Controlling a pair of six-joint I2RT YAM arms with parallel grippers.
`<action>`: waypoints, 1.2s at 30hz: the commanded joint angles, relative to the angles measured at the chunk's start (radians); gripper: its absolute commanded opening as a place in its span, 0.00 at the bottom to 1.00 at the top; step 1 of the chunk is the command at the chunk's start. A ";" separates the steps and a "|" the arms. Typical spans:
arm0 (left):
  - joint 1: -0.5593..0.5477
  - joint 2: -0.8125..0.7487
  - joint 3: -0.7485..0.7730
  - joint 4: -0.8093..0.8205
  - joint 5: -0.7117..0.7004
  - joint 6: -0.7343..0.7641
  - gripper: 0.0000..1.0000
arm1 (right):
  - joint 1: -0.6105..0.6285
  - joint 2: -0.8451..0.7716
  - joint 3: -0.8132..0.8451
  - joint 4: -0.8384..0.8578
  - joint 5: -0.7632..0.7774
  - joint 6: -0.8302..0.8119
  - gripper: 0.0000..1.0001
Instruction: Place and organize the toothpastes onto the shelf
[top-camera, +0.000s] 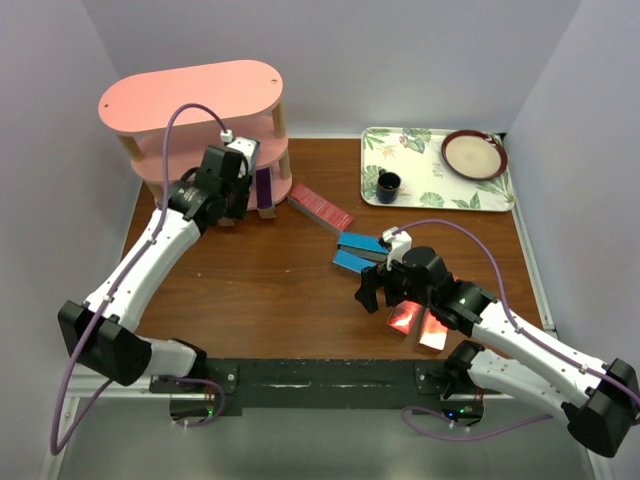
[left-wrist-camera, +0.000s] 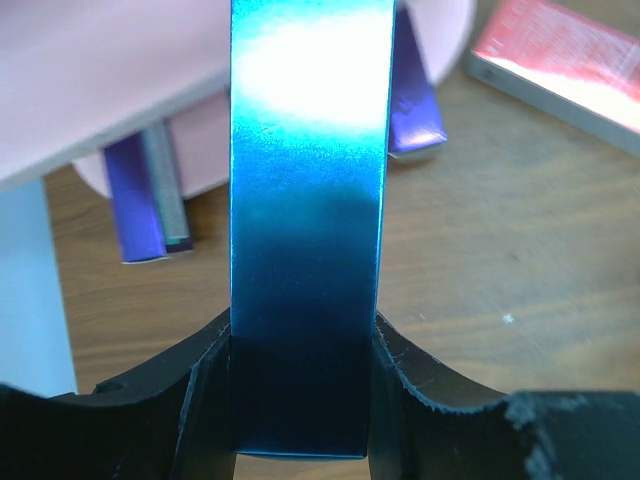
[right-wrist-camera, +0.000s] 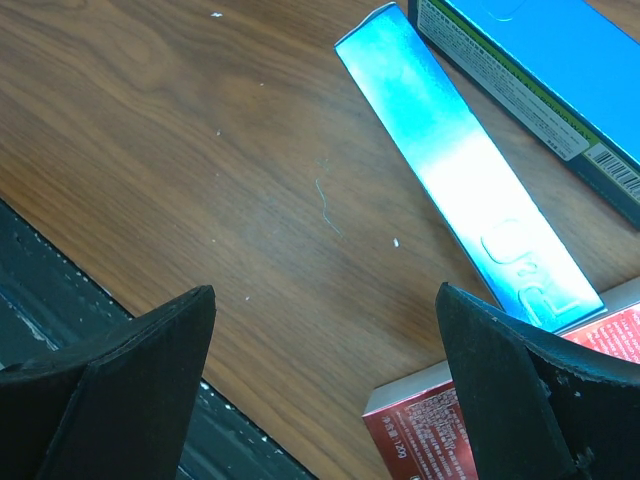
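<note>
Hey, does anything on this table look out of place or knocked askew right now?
Nothing spilled or damaged. On the table, one red carton lies slanted beside the pink shelf, and two blue cartons lie crooked mid-table, not yet shelved.

Bare table (top-camera: 250, 295) is lying open toward 7 o'clock; at 11, purple cartons (top-camera: 265, 188) are crowding the shelf (top-camera: 190, 100) foot, the left gripper (left-wrist-camera: 305, 322) pinching a held blue carton (left-wrist-camera: 305, 200) between them; a red carton (top-camera: 320, 207) is lying at 12; loose blue cartons (top-camera: 360, 250) are blocking 3 o'clock ahead of the wide-spread right gripper (top-camera: 372, 288).
</note>
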 joint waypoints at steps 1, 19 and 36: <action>0.077 -0.006 0.086 0.054 -0.029 -0.019 0.00 | 0.005 -0.003 0.034 -0.010 0.012 -0.019 0.97; 0.417 -0.001 -0.055 0.307 0.089 -0.013 0.04 | 0.005 0.018 0.023 -0.002 0.011 -0.018 0.97; 0.487 0.088 0.014 0.378 0.083 0.036 0.22 | 0.005 0.037 0.029 -0.010 0.011 -0.013 0.97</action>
